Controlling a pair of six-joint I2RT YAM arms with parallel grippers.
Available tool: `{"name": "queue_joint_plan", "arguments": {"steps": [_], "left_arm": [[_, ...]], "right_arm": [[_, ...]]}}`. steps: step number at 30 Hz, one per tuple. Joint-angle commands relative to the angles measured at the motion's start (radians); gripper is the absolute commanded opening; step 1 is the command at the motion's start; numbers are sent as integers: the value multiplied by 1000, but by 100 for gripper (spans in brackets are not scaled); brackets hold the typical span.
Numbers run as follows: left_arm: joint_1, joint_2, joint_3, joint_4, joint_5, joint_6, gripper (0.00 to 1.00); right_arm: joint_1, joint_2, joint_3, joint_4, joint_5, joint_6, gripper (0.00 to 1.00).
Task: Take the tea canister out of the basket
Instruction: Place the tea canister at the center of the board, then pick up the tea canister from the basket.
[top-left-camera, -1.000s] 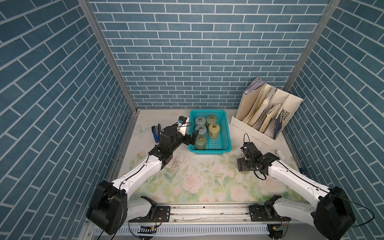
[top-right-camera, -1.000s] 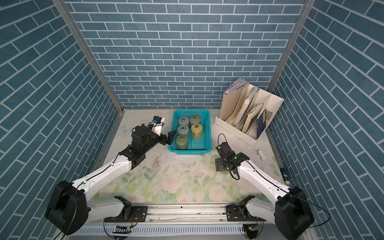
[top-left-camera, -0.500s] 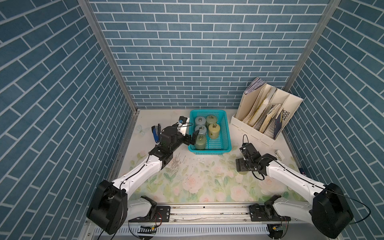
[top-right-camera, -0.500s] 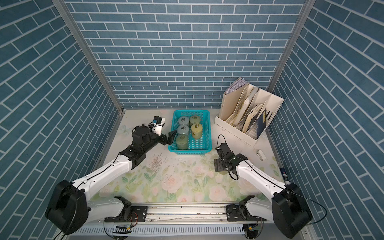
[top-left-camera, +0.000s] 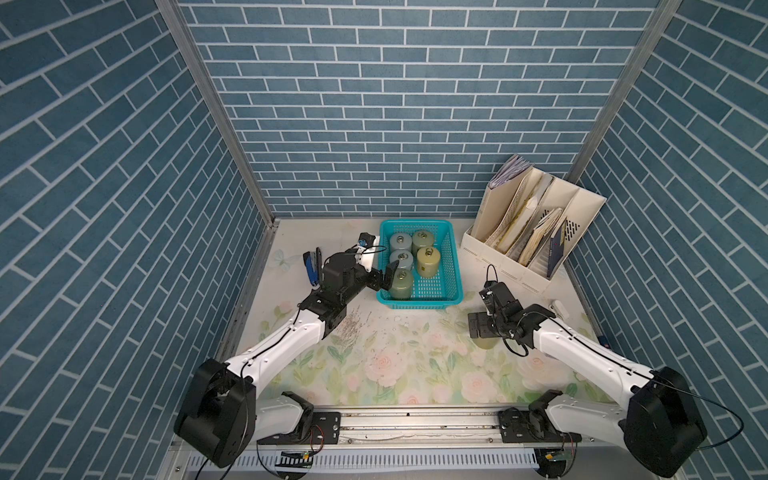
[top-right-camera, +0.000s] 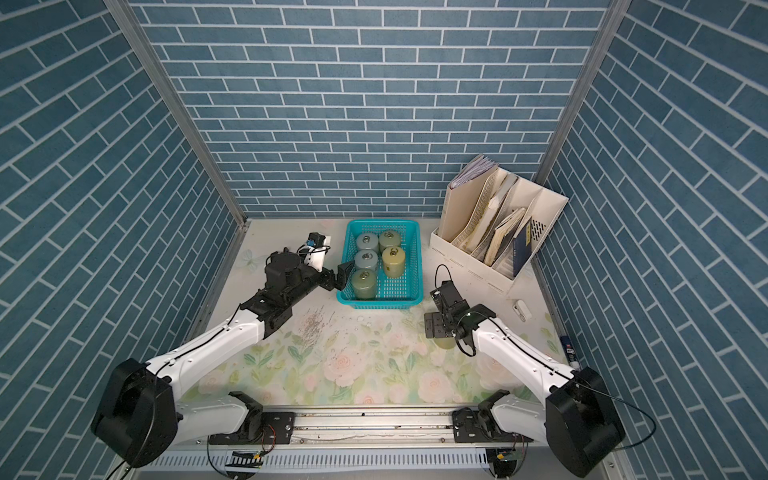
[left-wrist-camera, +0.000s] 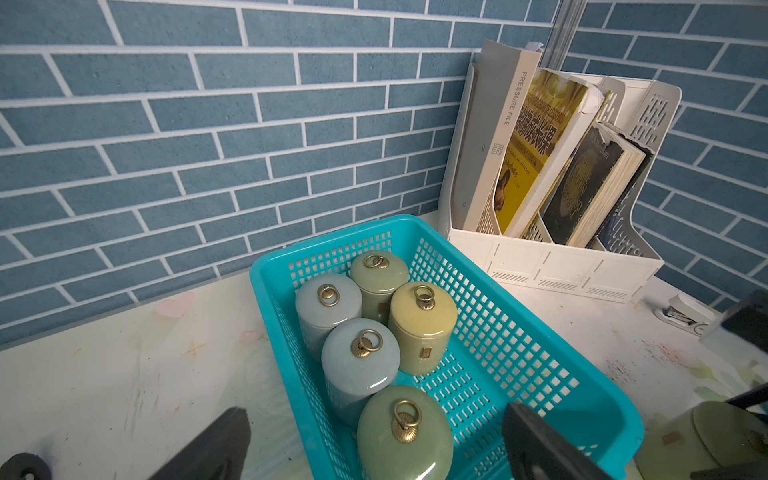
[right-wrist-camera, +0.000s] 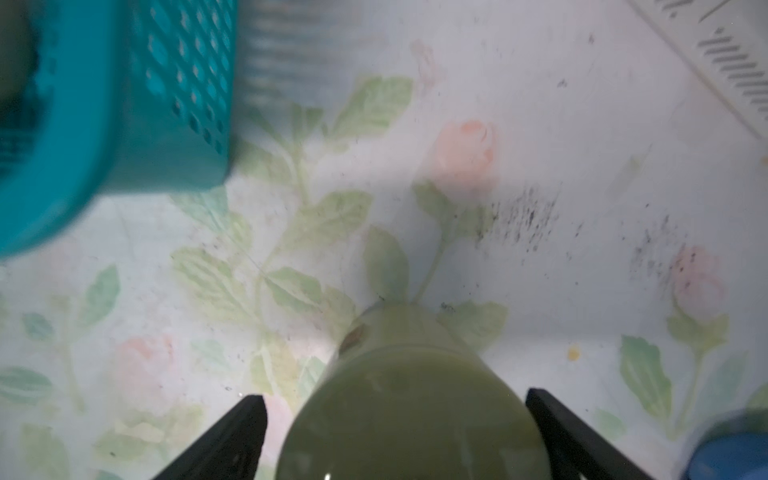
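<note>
Beside the basket (right-wrist-camera: 124, 124), right hand (right-wrist-camera: 395, 401) gapes around a green canister (right-wrist-camera: 409, 436), not touching; left hand (left-wrist-camera: 376, 409) gapes too.

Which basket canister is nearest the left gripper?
The green canister at the basket's near end, straight ahead of the open left gripper; the pale blue pair, the yellow one and the olive one stand farther back.

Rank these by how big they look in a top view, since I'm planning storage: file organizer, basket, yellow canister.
1. file organizer
2. basket
3. yellow canister, clearly the smallest
</note>
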Motion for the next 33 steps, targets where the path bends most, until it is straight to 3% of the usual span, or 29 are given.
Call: {"name": "queue_joint_plan", "arguments": {"steps": [1,6,13,22,27,33], "left_arm": [[-9,-29,13,1,-11,-5,100],[-9,-49,17,-10,-63,-18,100],[2,-35,53,-98,-145,-40,100],[114,-63,40,-150,-98,-95,100],[190,-68,22,-165,-54,-133,100],[204,-73,8,-140,-1,-131,100]], "right_arm": [[-2,-23,140,-60,85,-30,100],[10,60,349,-72,136,-105,100],[77,305,553,83,-6,-175,100],[190,666,805,126,-93,-197,100],[225,778,883,120,-120,-194,100],[243,864,948,91,-125,-192,100]]}}
